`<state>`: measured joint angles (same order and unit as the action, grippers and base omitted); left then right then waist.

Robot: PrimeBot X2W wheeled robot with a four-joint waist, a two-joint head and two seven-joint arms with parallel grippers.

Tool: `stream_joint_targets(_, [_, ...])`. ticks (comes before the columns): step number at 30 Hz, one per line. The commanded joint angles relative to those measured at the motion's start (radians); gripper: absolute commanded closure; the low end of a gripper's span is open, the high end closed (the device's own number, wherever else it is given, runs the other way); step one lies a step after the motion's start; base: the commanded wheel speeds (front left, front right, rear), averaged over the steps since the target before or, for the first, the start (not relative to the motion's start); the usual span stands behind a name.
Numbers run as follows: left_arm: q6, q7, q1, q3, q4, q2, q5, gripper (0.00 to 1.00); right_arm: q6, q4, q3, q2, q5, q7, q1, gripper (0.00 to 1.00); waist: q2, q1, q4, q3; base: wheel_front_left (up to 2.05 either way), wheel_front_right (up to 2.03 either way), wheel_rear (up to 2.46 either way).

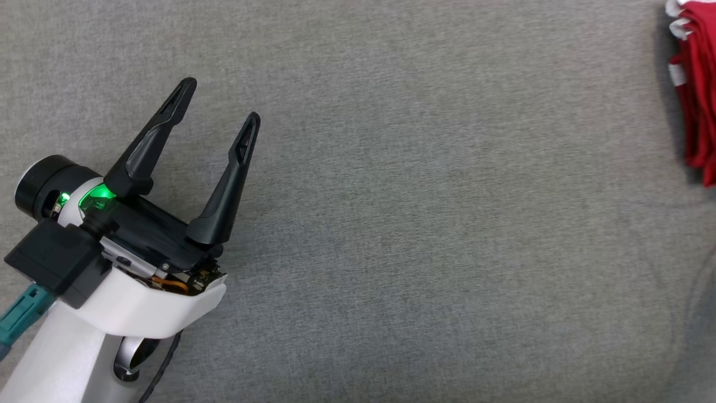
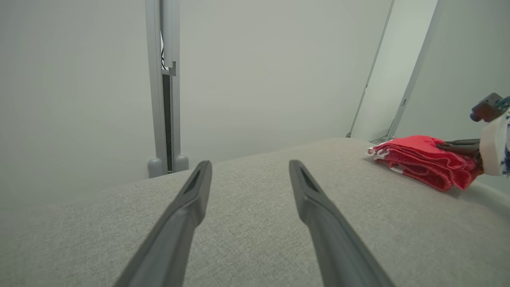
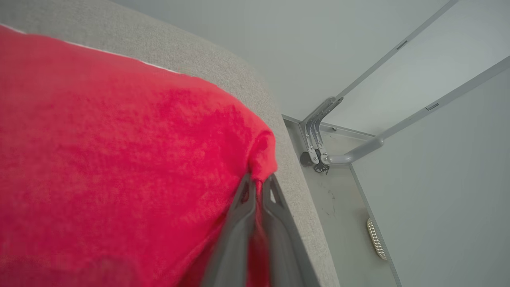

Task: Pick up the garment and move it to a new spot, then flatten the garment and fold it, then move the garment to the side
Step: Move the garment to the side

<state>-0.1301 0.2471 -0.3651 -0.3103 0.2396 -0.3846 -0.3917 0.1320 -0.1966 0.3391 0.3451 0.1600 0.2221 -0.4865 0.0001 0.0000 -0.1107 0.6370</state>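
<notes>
Two grippers: R gripper (image 3: 259,181) pinching garment (image 3: 119,159) corner at right edge of grey top (image 1: 391,224); L gripper (image 1: 220,101) spread wide, empty, well apart leftward. R arm nearer, prob. mover.

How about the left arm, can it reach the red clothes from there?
Probably yes: only bare grey surface lies between the open left gripper and the folded red garment. It is far across, though, and the right gripper pinches it.

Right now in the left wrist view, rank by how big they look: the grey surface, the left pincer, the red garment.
1. grey surface
2. left pincer, enlarged by nearness to the camera
3. red garment, farther off, so true size unsure
</notes>
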Motion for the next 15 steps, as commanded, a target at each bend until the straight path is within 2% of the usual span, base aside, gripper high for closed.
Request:
stream_joint_targets(1, [0.0, 0.006, -0.02, -0.003, -0.003, -0.006, -0.007, 0.0, -0.002, 0.002, 0.016, 0.007, 0.01, 0.009, -0.02, 1.0, -0.0001, 0.0, 0.024, 0.023, 0.0, 0.0, 0.0])
stream_joint_targets(3, [0.0, 0.009, -0.023, -0.009, -0.007, -0.011, -0.01, 0.0, -0.002, -0.005, 0.045, -0.007, 0.011, 0.017, -0.032, 0.53, -0.0001, 0.0, 0.027, 0.025, 0.0, 0.0, 0.0])
stream_joint_targets(4, [0.0, 0.011, -0.024, -0.011, -0.009, -0.013, -0.012, 0.0, -0.002, -0.006, 0.069, -0.017, 0.016, 0.022, -0.041, 0.2, -0.0001, 0.0, 0.027, 0.024, 0.0, 0.0, 0.0])
stream_joint_targets(5, [0.0, 0.013, -0.024, -0.016, -0.015, -0.014, -0.013, 0.0, -0.002, -0.003, 0.105, -0.044, 0.029, 0.015, -0.045, 0.0, -0.0001, 0.0, 0.028, 0.016, 0.0, 0.0, 0.0])
stream_joint_targets(9, [0.0, 0.017, -0.008, -0.017, -0.034, -0.014, -0.016, 0.0, -0.002, 0.025, 0.179, -0.124, 0.051, -0.015, -0.01, 0.0, -0.0001, 0.0, 0.02, -0.026, 0.0, 0.0, 0.0])
stream_joint_targets(10, [0.0, 0.017, 0.009, -0.017, -0.045, -0.009, -0.015, 0.0, -0.002, 0.047, 0.194, -0.164, 0.035, -0.061, 0.022, 0.0, -0.0001, 0.0, 0.013, -0.059, 0.0, 0.0, 0.0])
stream_joint_targets(12, [0.008, 0.017, 0.025, -0.01, -0.055, -0.006, -0.015, 0.0, -0.002, 0.072, 0.191, -0.219, 0.014, -0.105, 0.064, 0.0, -0.0001, 0.0, 0.002, -0.095, 0.0, 0.0, 0.0])
stream_joint_targets(15, [0.022, 0.018, 0.056, 0.003, -0.07, -0.002, -0.017, 0.0, -0.002, 0.089, 0.159, -0.255, -0.034, -0.177, 0.119, 0.0, -0.0001, 0.0, -0.014, -0.144, 0.0, 0.0, 0.0])
